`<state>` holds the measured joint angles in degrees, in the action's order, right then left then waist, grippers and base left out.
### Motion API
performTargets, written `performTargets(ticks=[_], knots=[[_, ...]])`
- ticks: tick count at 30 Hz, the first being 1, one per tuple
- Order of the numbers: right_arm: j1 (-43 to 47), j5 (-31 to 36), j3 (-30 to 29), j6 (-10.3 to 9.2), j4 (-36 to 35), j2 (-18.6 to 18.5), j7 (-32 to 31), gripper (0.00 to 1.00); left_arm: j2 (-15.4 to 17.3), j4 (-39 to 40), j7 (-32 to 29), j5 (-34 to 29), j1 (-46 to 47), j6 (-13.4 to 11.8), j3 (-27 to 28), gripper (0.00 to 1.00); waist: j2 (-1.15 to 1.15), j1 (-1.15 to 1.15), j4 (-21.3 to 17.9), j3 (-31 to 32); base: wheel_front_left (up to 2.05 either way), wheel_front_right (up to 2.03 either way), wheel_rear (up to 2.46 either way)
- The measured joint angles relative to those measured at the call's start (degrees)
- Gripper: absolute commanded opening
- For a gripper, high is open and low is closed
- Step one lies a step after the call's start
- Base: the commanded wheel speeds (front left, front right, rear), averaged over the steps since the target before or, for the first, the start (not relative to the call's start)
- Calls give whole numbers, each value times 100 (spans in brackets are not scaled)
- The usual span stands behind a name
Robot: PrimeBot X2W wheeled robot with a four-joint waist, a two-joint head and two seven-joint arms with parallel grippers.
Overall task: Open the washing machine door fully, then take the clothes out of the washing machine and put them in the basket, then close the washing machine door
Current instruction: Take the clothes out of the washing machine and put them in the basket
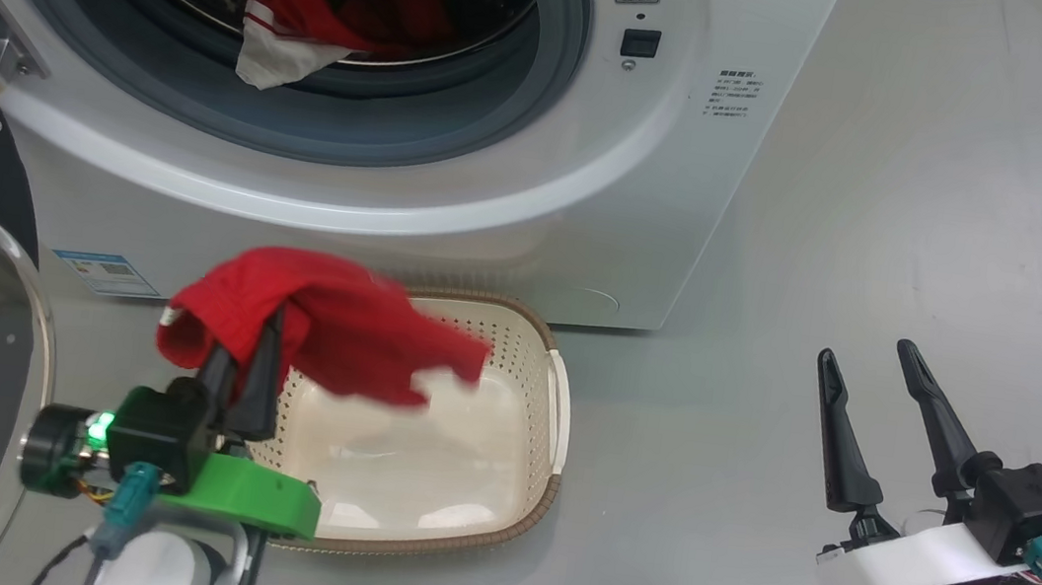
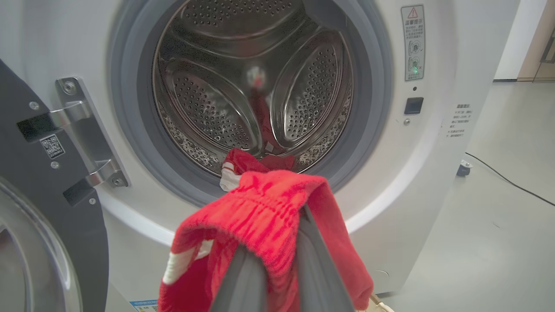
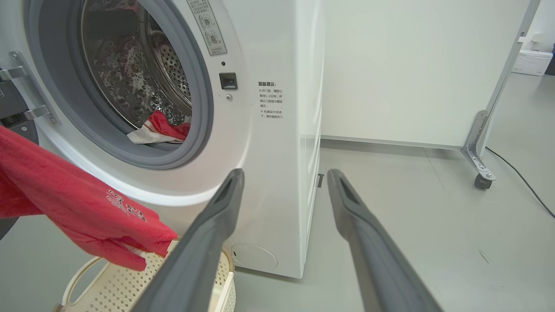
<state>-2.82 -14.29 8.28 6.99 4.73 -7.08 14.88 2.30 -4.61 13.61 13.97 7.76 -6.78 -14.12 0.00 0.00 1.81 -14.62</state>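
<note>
while your left gripper (image 1: 245, 366) is clamped on the red garment (image 1: 338, 325), the cloth hangs over its fingers and trails to the right, above the far-left part of the basket (image 1: 529, 348). the basket's middle lies below and to the right of this gripper, so i judge you should carry the cloth a little right before you let go. your right gripper (image 1: 867, 350) stands spread and empty, well apart on the right. more clothes (image 1: 348, 3) lie in the washing machine (image 1: 490, 219).
</note>
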Motion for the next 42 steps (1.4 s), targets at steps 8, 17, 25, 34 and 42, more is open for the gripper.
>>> performTargets(ticks=[8, 17, 25, 34, 42], knots=[[-2, -1, 100, 0, -78, -4, 0, 100, 5, -428, -174, 140, -20, 0, -300, 0, 0, 0, -76, -129, 0, 0, 0], [-32, -3, 168, 0, -192, -85, 0, 100, 8, -1059, -360, 165, 134, 0, -556, 0, 0, 0, -159, -428, 0, 0, 0], [-190, -42, 293, 0, -266, -162, 0, 100, 2, -1972, -657, 371, 644, 0, -676, 0, 0, 0, -290, -720, 0, 0, 0], [-399, -124, 413, 0, -282, -207, 0, 100, -1, -2896, -960, 723, 1205, 0, -843, 0, 0, 0, -479, -993, 0, 0, 0], [-548, -256, 366, 0, -287, -252, 0, 100, -15, -3560, -1063, 889, 1735, 0, -979, 26, 0, 0, -674, -1250, 0, 0, 0]])
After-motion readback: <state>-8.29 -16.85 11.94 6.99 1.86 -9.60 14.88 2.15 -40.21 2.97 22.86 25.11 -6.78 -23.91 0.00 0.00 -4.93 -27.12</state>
